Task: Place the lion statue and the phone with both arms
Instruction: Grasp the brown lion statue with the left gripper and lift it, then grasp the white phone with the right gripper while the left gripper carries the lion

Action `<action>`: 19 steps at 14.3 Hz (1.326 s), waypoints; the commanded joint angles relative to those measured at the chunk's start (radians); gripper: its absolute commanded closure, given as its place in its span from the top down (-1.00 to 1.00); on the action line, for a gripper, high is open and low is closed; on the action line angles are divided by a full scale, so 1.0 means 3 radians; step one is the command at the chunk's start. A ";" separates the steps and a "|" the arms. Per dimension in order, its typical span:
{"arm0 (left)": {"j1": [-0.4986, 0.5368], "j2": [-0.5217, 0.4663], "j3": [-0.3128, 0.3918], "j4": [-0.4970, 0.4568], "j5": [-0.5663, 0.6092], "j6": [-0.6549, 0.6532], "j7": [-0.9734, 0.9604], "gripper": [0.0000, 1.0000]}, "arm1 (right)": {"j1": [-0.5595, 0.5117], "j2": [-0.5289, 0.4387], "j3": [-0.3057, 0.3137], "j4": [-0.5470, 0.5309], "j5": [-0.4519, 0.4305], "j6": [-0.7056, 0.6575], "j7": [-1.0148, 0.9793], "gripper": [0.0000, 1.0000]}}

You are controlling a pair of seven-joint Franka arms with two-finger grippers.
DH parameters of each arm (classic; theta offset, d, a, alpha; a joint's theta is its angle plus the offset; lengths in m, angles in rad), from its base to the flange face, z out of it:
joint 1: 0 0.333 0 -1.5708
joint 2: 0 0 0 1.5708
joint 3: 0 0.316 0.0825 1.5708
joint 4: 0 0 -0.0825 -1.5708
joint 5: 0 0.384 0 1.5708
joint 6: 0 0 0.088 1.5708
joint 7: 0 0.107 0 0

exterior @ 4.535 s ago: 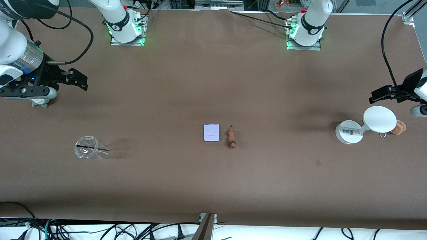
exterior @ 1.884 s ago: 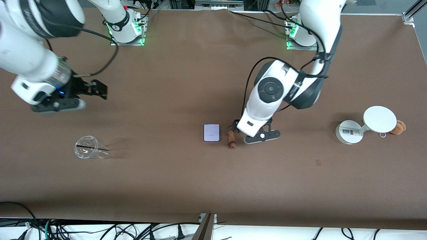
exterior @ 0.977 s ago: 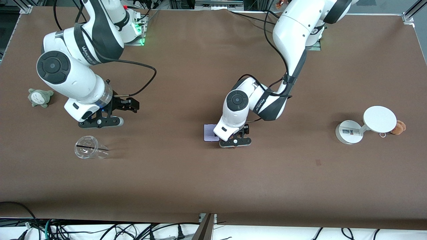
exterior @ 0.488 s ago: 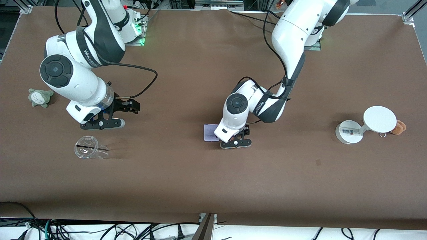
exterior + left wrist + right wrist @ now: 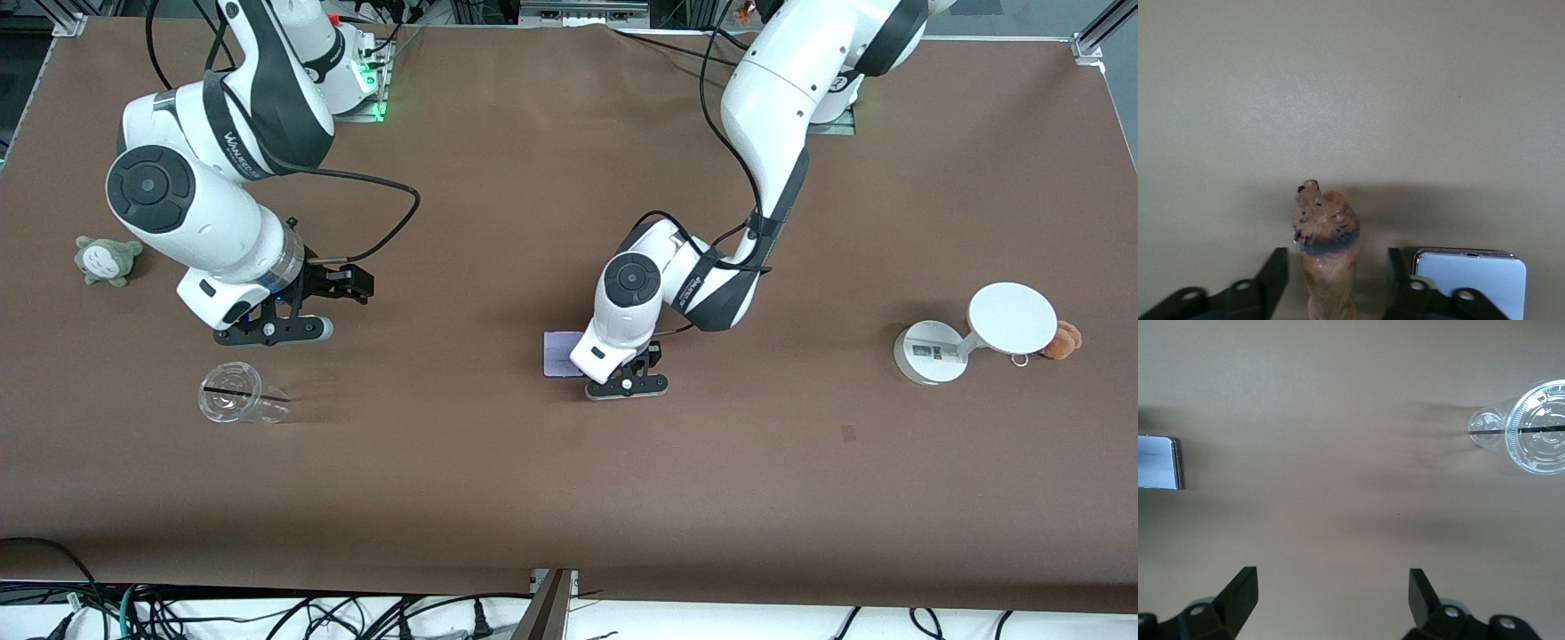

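The lion statue lies on the brown table between the fingers of my left gripper. The jaws are open, with a gap on each side of it. In the front view the left gripper is low over the table's middle and hides the lion. The phone, a pale lavender rectangle, lies flat just beside that gripper toward the right arm's end. It also shows in the left wrist view and the right wrist view. My right gripper is open and empty, over bare table.
A clear plastic cup stands upright just nearer the camera than the right gripper, and shows in the right wrist view. A grey-green plush sits at the right arm's end. A white stand and an orange-brown plush are at the left arm's end.
Both arms swung in from the table's ends. The left gripper came down around the lion, which it now hides in the front view. The right gripper stopped near the cup.
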 commanded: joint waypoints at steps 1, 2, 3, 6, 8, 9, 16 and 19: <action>-0.0024 0.0051 0.0031 0.0127 0.0069 -0.0010 -0.0009 -0.60 | 0.0021 0.0010 -0.0007 0.0044 0.0031 -0.0014 0.0050 1.00; -0.0018 0.0036 0.0031 0.0127 0.0069 -0.0021 -0.0009 -0.90 | 0.0021 0.0010 -0.0007 0.0034 0.0031 -0.0014 0.0050 1.00; -0.0008 0.0015 0.0031 0.0127 0.0069 -0.0036 -0.0004 -1.00 | 0.0031 0.0010 -0.0007 0.0034 0.0031 -0.0014 0.0050 1.00; 0.0073 -0.0071 0.0031 0.0127 0.0079 -0.0061 0.0103 -1.00 | 0.0041 0.0010 -0.0007 0.0034 0.0036 -0.0014 0.0055 1.00; 0.0211 -0.0199 0.0015 0.0112 0.0069 -0.0173 0.0322 -1.00 | 0.0117 0.0030 -0.0007 0.0034 0.0046 0.0012 0.0075 1.00; 0.0262 -0.0255 0.0000 0.0101 0.0038 -0.0285 0.0430 -1.00 | 0.0163 0.0066 -0.0007 0.0034 0.0046 0.0073 0.0146 1.00; 0.0783 -0.0720 -0.0015 -0.0648 0.0012 -0.0231 0.1176 -1.00 | 0.0750 0.0520 -0.0007 0.0050 0.0031 0.0813 0.1050 1.00; 0.1177 -0.1170 -0.0021 -0.1329 0.0007 0.0005 0.1733 -1.00 | 0.1027 0.0959 -0.0012 0.0309 0.0021 0.1238 0.1511 1.00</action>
